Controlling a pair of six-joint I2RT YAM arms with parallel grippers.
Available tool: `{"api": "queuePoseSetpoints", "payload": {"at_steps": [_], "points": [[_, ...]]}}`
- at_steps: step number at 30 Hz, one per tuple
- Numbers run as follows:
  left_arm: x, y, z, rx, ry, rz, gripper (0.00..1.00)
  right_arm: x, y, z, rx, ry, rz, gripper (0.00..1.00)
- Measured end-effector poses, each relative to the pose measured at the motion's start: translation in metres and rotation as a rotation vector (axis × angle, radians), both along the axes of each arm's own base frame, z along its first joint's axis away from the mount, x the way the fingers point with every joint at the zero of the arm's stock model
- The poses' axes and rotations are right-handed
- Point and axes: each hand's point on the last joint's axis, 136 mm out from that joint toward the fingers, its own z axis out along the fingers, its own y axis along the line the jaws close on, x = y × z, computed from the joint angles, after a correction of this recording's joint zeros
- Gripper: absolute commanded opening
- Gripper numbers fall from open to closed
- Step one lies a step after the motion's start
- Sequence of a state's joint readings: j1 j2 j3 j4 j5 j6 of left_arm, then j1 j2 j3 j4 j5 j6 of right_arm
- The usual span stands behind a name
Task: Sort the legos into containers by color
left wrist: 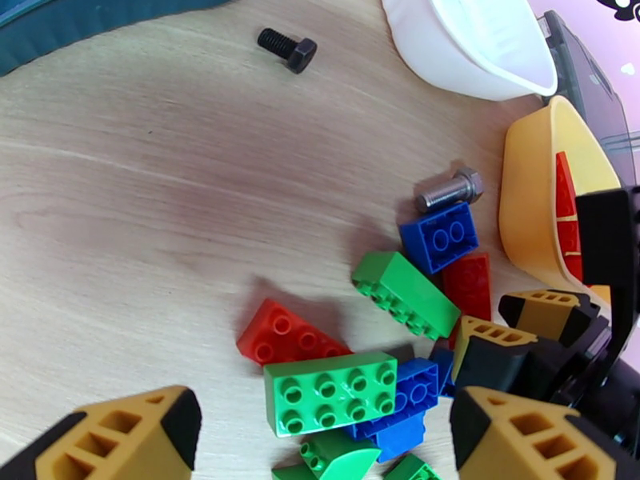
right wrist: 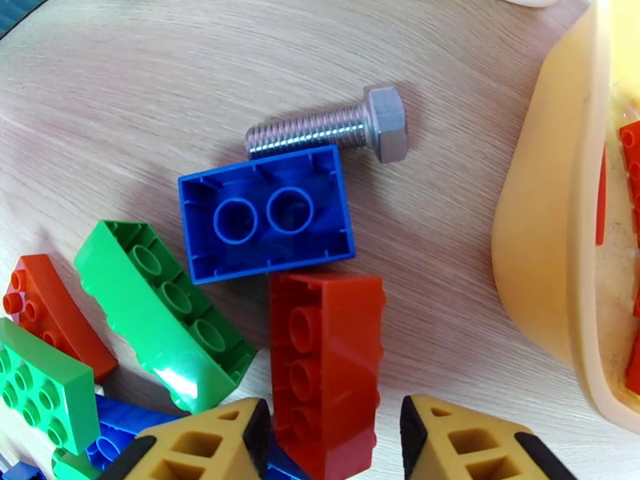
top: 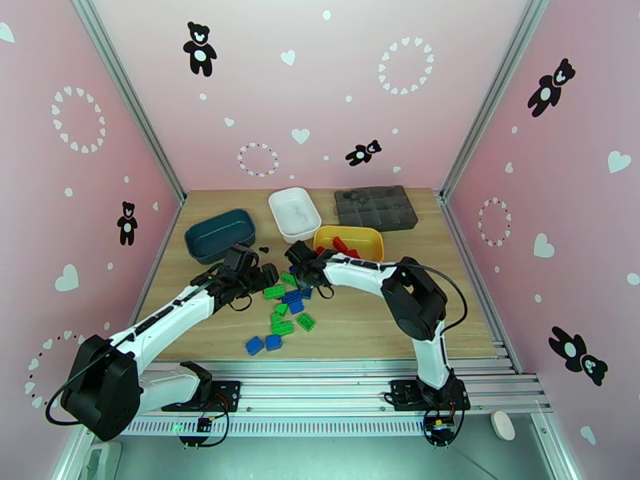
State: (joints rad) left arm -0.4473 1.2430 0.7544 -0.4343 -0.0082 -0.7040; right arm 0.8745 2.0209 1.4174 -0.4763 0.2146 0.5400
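Observation:
A pile of red, green and blue legos [top: 286, 307] lies on the wooden table in front of the containers: a teal tray [top: 220, 234], a white tray [top: 294, 212] and a yellow tray [top: 349, 242] holding red bricks. My right gripper [right wrist: 332, 442] is low at the pile's far edge, jaws slightly apart astride an upside-down red brick [right wrist: 324, 370]; a small gap shows at the right finger. An upturned blue brick [right wrist: 264, 214] lies just beyond it. My left gripper [left wrist: 320, 454] hovers wide open over a green brick [left wrist: 332, 391], holding nothing.
A silver bolt [right wrist: 328, 130] lies beside the blue brick, and a black bolt [left wrist: 288, 48] sits near the teal tray. A dark grey organizer box [top: 376, 207] stands at the back right. The two grippers are close together. Pink walls enclose the table.

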Motion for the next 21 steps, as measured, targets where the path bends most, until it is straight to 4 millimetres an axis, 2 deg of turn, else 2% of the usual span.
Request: {"api": "queuePoseSetpoints", "payload": {"at_steps": [11,21], "points": [[0.000,0.000,0.000,0.000,0.000,0.000,0.88,0.000,-0.003,-0.019,-0.018,0.039,-0.004,0.43],[0.000,-0.002,0.000,-0.010,0.004,-0.001,0.88,0.001,0.000,-0.018,-0.003,0.033,-0.003,0.28]]}}
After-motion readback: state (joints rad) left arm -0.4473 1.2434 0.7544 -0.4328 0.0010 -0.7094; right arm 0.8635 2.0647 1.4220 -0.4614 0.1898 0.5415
